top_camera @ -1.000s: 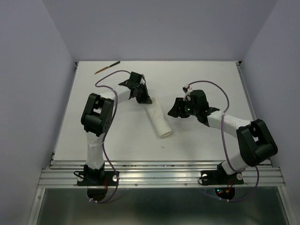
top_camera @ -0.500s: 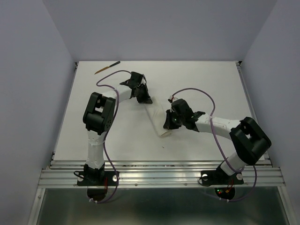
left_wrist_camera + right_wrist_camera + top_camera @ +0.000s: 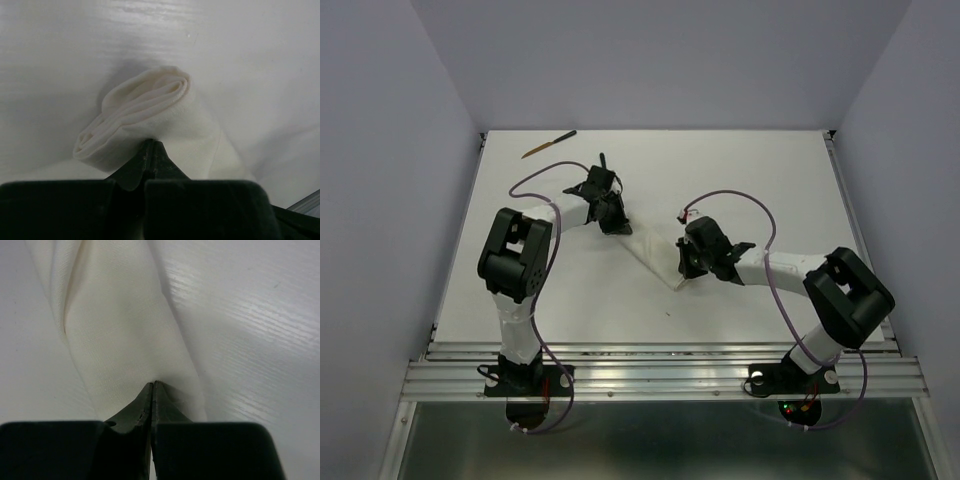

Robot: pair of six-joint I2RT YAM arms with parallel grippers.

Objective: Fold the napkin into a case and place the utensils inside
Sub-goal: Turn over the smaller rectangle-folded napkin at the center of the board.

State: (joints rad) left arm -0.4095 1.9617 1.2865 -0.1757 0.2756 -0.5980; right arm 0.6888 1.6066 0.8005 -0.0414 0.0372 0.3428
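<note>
The white napkin (image 3: 653,263) lies folded into a narrow, long strip in the middle of the table, running diagonally between my two grippers. My left gripper (image 3: 620,229) is shut on its far end, where the left wrist view shows the napkin (image 3: 150,102) as a rolled, layered end just past the pinched tips of that gripper (image 3: 152,143). My right gripper (image 3: 682,270) is shut on the near end. In the right wrist view the napkin (image 3: 125,325) stretches away from the closed tips of the right gripper (image 3: 153,384). One brown wooden utensil (image 3: 548,144) lies at the far left, away from both grippers.
The white table (image 3: 770,180) is boxed in by pale walls on three sides. A metal rail (image 3: 660,375) runs along the near edge by the arm bases. Purple cables (image 3: 740,200) loop above both arms.
My right gripper has moved down to the napkin's near end and shut on it. The left gripper has shifted slightly left, and the napkin now lies more diagonally.
</note>
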